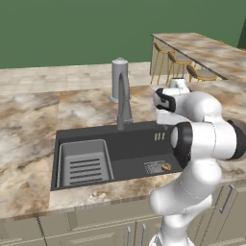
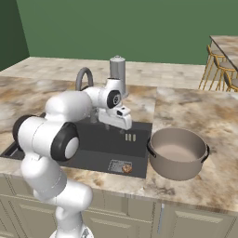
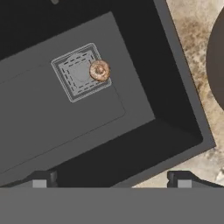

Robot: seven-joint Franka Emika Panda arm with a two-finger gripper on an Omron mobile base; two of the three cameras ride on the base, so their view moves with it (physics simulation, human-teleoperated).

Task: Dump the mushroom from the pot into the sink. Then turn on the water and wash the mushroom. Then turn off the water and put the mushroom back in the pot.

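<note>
Mushroom (image 1: 166,167) lies on the floor of the sink (image 1: 134,144) in the left base view, touching the right edge of the square drain grate (image 1: 155,167). A grey ribbed tray insert (image 1: 84,163) fills the basin's left part, and the gooseneck faucet (image 1: 124,103) rises from the counter (image 1: 29,139) behind the sink, with a grey domed cylinder (image 1: 119,79) farther back. The white arm bends over the sink's right end.

From the right base view the mushroom (image 2: 127,168) sits at the grate's (image 2: 119,166) right corner near the front wall of the sink (image 2: 100,160). The pot (image 2: 178,153) stands upright on the counter (image 2: 204,116) just beside the sink's right edge — its inside looks bare. The hand hangs above the basin, the faucet (image 2: 83,78) behind it.

Looking down from the hand view, the fingers (image 3: 113,180) stand wide apart — nothing between them — above the sink's near wall. The mushroom (image 3: 99,70) overlaps the grate's (image 3: 78,73) right edge, well apart from the finger tips. The pot's dark rim (image 3: 216,61) cuts the right border.
</note>
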